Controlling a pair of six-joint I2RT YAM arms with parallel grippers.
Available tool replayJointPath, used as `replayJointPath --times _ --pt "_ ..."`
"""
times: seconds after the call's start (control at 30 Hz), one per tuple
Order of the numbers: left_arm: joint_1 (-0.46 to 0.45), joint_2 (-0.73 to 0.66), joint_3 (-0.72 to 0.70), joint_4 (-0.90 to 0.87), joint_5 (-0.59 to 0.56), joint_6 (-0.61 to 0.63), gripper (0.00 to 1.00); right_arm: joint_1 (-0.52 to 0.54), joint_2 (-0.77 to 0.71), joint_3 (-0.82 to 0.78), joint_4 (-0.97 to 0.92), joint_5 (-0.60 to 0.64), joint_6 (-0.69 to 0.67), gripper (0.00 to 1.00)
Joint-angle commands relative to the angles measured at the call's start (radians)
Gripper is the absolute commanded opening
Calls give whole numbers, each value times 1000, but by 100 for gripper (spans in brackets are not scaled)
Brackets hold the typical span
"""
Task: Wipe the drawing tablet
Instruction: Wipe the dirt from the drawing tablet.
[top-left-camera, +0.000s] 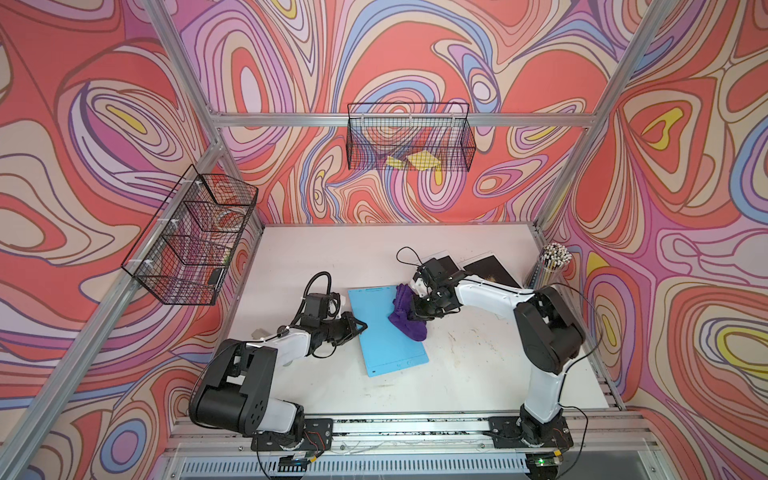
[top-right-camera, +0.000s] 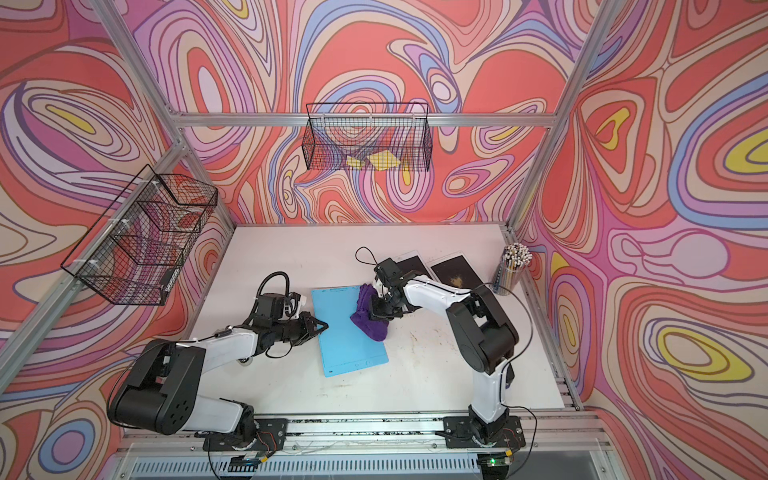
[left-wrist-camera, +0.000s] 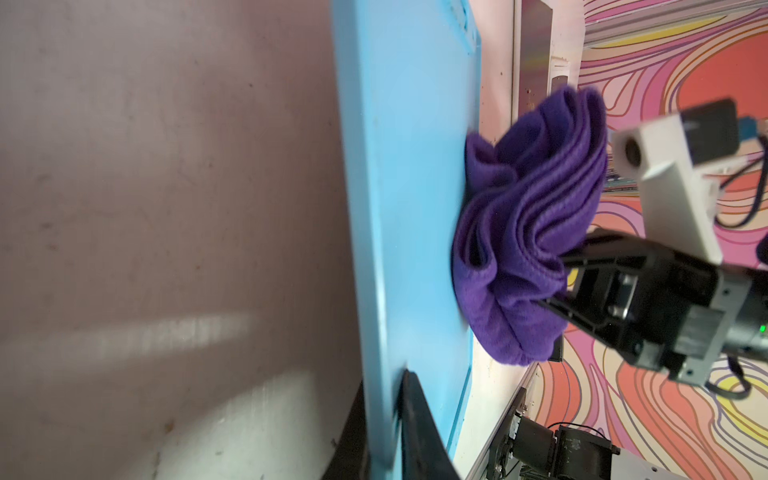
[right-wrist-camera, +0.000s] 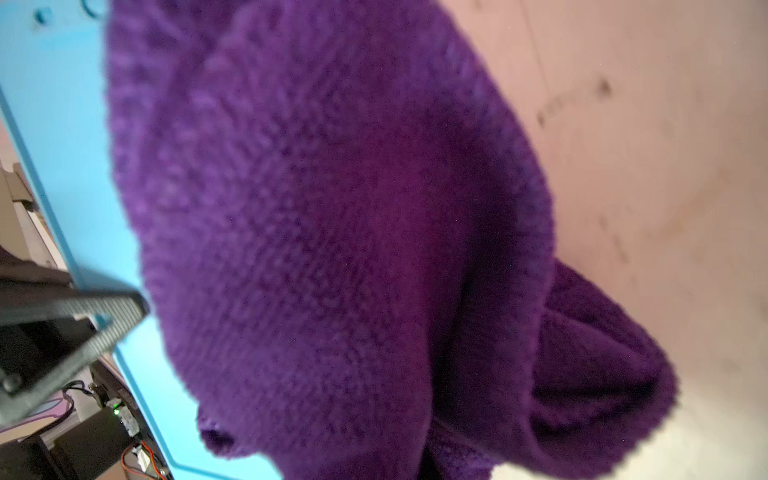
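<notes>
The light blue drawing tablet lies in the middle of the white table. My left gripper is shut on its left long edge; the left wrist view shows the black fingers pinching the blue edge. A bunched purple cloth rests on the tablet's right edge, partly on the table. My right gripper is shut on the cloth from the right. In the right wrist view the cloth hides the fingers.
Two dark tablets lie at the back right, next to a clear cup of pencils. Brown stains mark the table right of the blue tablet. Wire baskets hang on the left wall and back wall.
</notes>
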Motion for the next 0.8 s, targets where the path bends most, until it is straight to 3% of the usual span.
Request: replayJointPath --times 0.0,0.27,0.53,0.77 --pt "1 19 -46 -127 -113 45 0 3 117 155 29 -25 4 0" --pt "2 40 -48 -114 -112 43 0 69 286 420 44 -150 72 0" --pt "1 78 -38 -95 -106 38 0 155 288 416 46 -210 51 0" --pt "0 75 -30 -108 -109 36 0 121 294 399 39 -162 72 0"
